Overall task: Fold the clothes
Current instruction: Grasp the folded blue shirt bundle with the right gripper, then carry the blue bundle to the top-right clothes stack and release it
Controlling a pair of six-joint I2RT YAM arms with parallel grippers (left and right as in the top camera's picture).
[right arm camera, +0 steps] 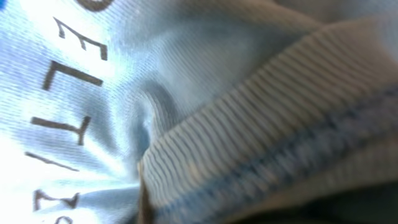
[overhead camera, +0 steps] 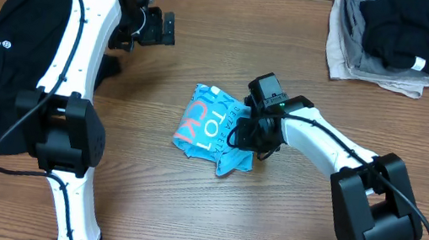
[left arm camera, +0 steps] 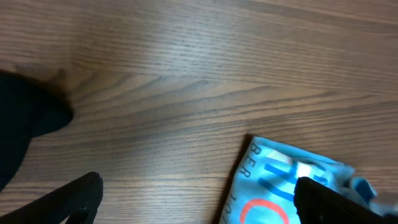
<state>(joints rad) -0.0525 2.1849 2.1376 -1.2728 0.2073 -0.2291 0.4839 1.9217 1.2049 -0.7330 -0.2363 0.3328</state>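
Observation:
The light blue T-shirt (overhead camera: pixel 211 128) lies folded into a small bundle at the table's middle, printed text facing up. My right gripper (overhead camera: pixel 254 137) is at its right edge, shut on the cloth. In the right wrist view the shirt's fabric and ribbed collar (right arm camera: pixel 261 124) fill the frame and hide the fingers. My left gripper (overhead camera: pixel 157 28) is open and empty, up and to the left of the shirt. In the left wrist view its jaws (left arm camera: pixel 199 190) are wide apart above bare wood, with the shirt's corner (left arm camera: pixel 273 180) at the right. The black top (overhead camera: pixel 8 47) lies at the far left under the left arm.
A pile of grey and black garments (overhead camera: pixel 393 36) sits at the back right corner. An edge of black cloth (left arm camera: pixel 25 118) shows at the left of the left wrist view. The wooden table (overhead camera: pixel 184 209) surrounds the shirt.

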